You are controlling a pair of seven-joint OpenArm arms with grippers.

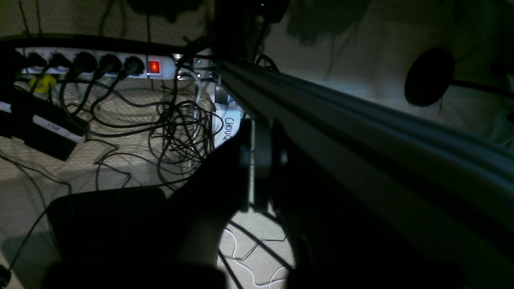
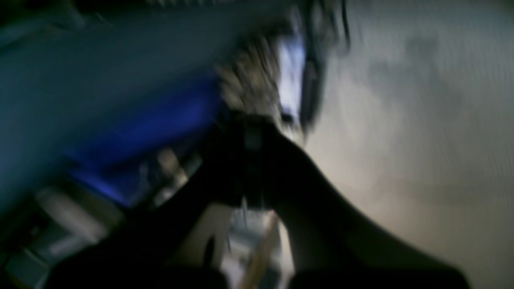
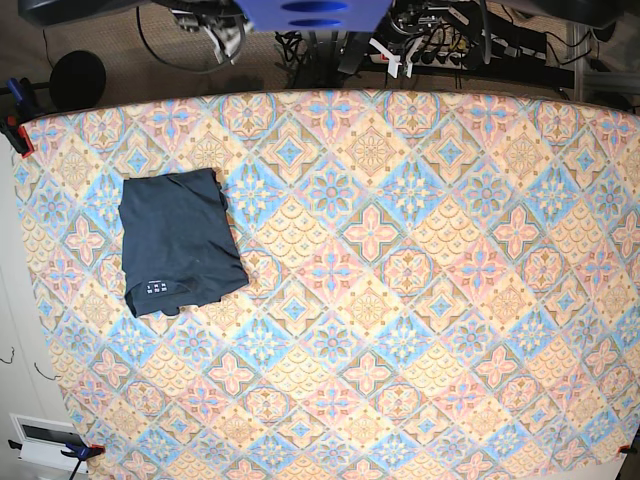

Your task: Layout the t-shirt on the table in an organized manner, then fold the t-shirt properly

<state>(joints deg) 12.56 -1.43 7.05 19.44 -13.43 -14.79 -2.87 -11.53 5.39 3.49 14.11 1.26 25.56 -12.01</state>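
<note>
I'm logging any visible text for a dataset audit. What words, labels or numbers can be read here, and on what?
"CHOUQ": on a white tag among the cables in the left wrist view; its end is hidden.
White print on the folded t-shirt: too small to read.
White labels on the black box: too small.
Right wrist view: blurred, no text.

Large table (image 3: 420, 300) covered by a cloth of pink, blue and yellow diamond and floral tiles. A dark navy soft-fabric t-shirt (image 3: 178, 240), folded into a compact rectangle, lies flat at about nine o'clock, small white label toward seven o'clock.
</note>
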